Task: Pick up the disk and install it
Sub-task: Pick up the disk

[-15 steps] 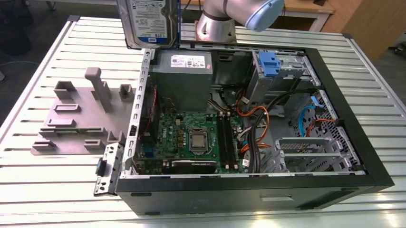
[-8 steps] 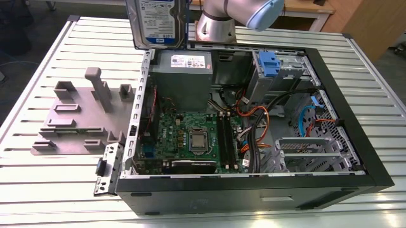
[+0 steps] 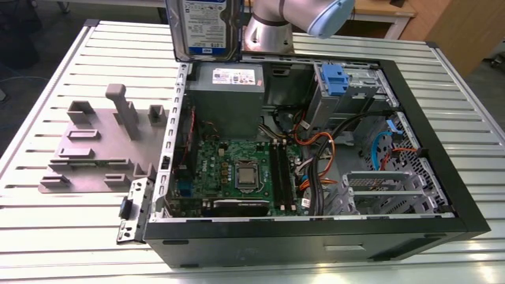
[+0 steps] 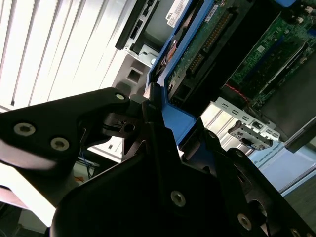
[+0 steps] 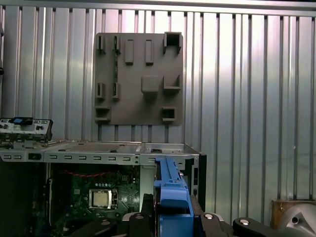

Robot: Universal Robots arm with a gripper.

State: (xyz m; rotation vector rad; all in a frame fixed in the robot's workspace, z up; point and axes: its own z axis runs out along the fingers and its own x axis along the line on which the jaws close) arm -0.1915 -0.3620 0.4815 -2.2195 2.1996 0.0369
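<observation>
Exterior view: the disk (image 3: 203, 26) hangs upright, label outward, over the far edge of the open computer case (image 3: 442, 154), so pick-up looks done and the carry is in hand; seating it would call for lining its blue rails with a drive bay (image 3: 347, 89). In both wrist views the gripper (image 5: 172, 217) seems clamped on a blue rail, contact partly hidden. Case and grey fixture plate (image 3: 94, 154) rest on a slatted metal table (image 3: 63, 236), wooden furniture (image 3: 442, 23) behind.

The arm (image 3: 266, 32) is a silver-grey metal tube with a rounded pale blue joint cap (image 3: 332, 16), and its gripper (image 4: 150, 106) is matte black, angular, studded with small silver screws (image 4: 178, 198).
</observation>
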